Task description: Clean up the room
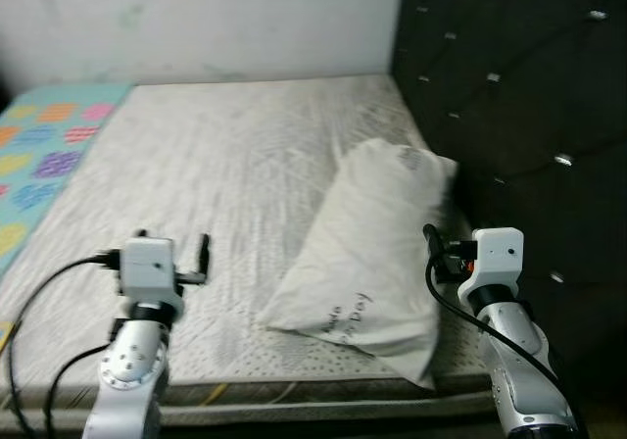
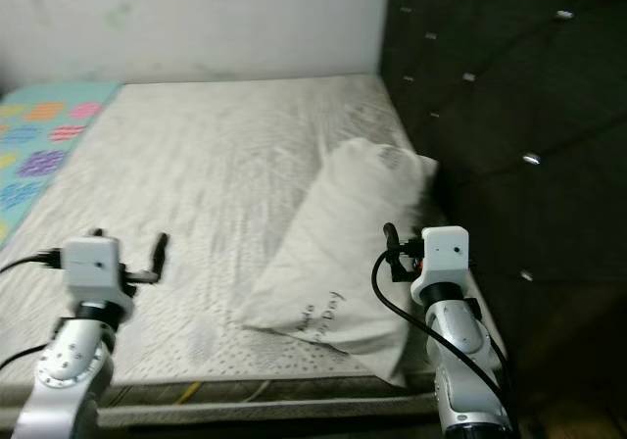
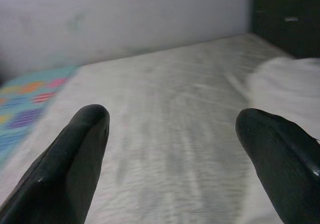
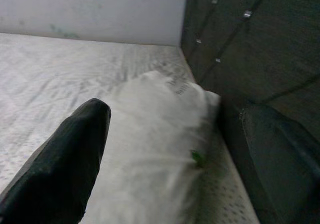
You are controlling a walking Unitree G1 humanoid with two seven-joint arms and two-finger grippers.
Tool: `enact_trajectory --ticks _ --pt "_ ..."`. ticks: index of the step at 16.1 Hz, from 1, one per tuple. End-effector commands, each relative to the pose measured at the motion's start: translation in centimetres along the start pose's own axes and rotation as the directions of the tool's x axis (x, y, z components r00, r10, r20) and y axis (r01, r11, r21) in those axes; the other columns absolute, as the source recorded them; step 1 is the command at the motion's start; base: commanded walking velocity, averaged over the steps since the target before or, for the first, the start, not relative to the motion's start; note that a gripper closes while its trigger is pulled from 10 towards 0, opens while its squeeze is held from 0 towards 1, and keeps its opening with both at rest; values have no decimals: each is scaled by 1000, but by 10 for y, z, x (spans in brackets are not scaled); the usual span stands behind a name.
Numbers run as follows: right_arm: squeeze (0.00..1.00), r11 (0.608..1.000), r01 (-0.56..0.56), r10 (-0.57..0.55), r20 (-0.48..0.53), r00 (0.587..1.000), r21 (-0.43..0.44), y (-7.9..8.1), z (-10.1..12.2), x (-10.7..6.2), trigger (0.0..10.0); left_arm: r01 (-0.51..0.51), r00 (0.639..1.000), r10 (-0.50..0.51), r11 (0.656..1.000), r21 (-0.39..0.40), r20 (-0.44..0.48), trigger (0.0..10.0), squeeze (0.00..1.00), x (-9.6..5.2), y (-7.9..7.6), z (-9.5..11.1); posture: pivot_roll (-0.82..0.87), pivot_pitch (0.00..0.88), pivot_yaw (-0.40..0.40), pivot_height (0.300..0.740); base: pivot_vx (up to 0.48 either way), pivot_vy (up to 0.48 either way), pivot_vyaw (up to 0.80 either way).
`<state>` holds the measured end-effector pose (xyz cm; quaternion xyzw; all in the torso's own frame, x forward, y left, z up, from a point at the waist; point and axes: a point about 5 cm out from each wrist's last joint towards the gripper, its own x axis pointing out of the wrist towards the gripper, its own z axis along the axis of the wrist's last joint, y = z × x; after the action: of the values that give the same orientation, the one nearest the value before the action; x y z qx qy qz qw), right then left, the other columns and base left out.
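A white pillow (image 1: 367,263) lies on the bed (image 1: 225,155) beside the black tufted headboard (image 1: 519,96). Both the left gripper (image 3: 172,149) and right gripper (image 4: 175,149) hover open — a green speck on the pillow shows from the right wrist.

Quick count of what's here: one bed (image 1: 225,165) with a bare pale mattress, taking up most of the middle of the frame. One white pillow (image 1: 367,253), center right, with some printed writing near its lower end. One colourful patterned blanket or mat (image 1: 39,155) at the left edge, covered in pink, yellow and purple patches. One dark tufted headboard (image 1: 519,116) filling the right side; it has a bunch of shiny buttons, too blurry to count properly. Two robot arms at the bottom, so two grippers: left gripper (image 1: 174,248) lower left, right gripper (image 1: 431,248) lower right. Two black fingers on each, spread apart, so four fingers total.
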<state>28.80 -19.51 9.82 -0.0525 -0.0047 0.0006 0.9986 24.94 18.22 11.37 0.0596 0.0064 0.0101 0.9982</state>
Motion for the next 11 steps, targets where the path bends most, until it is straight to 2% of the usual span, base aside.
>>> enact_trajectory --ticks 1,2,5,8,11 --pt "0 1000 2 -2 12 1000 11 1 4 1 10000 25 999 -25 1000 -9 -22 10000 0 0 -3 -3 -105 36 42 740 0 0 -681" --pt "0 1000 3 -4 12 1000 10 1 4 1 10000 32 999 -33 999 -6 -22 10000 0 0 -5 -3 -110 40 42 740 0 0 -681" --pt "0 1000 0 0 9 1000 -3 -1 4 -1 10000 89 996 -89 996 -7 -18 10000 0 -2 -17 -6 -115 44 30 740 0 0 0" --pt "0 1000 -21 21 22 1000 5 5 8 6 10000 52 998 -53 998 -47 -18 10000 0 -1 -19 -5 -108 41 28 740 0 0 0" --pt "0 999 -32 32 21 999 6 11 7 7 10000 58 998 -59 997 -44 -18 10000 0 -3 -19 -5 -94 52 30 740 0 0 0"
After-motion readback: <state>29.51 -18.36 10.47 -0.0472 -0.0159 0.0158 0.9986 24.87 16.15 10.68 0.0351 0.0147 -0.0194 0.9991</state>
